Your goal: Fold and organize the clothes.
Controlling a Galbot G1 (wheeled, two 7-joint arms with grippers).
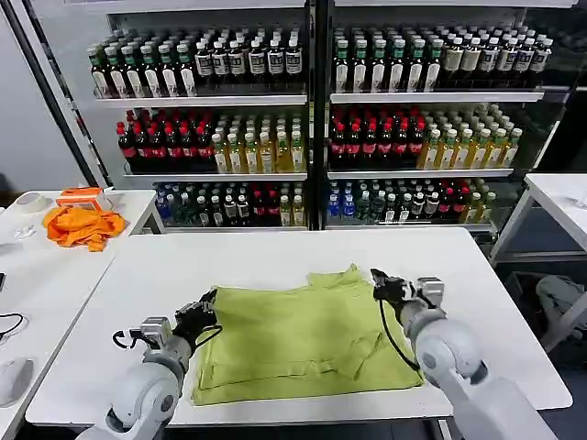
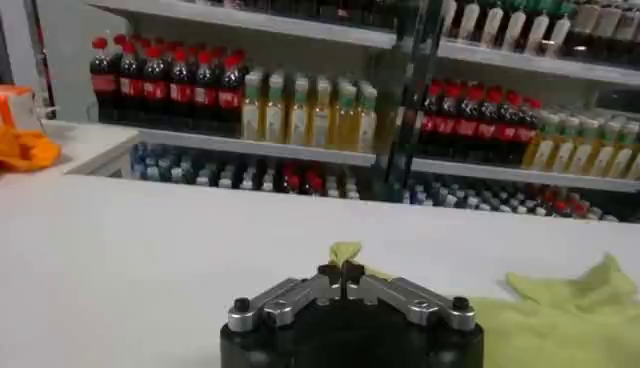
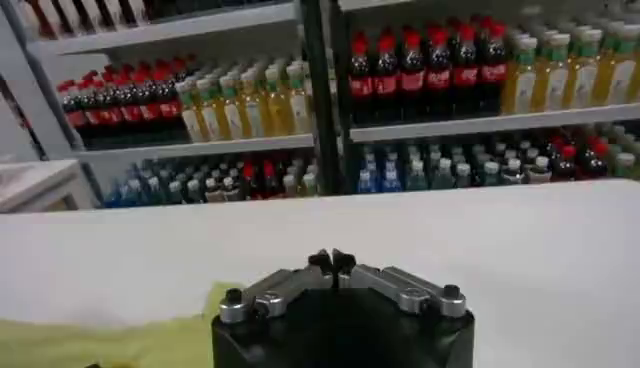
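While the lime-green T-shirt [image 1: 303,335] lies spread on the white table [image 1: 275,261] in front of me, partly folded, its plain side faces up and a small flap pokes out at its far edge. Its cloth is creased, with a raised ridge running across the part nearer my right arm. My left gripper [image 1: 204,308] sits at the shirt's left far corner, fingertips brought together; the left wrist view shows the tips [image 2: 341,274] meeting with a bit of green cloth just past them, though I cannot tell whether any fabric is pinched between them. My right gripper [image 1: 383,286] sits at the shirt's right far corner, its fingertips [image 3: 332,264] likewise pressed together, the green edge beside it. I count one shirt, two grippers and one orange cloth [image 1: 84,225], which lies well apart from the shirt on a side table [image 1: 37,275] to its left. Beyond the shirt stand shelves of bottles [image 1: 303,119].
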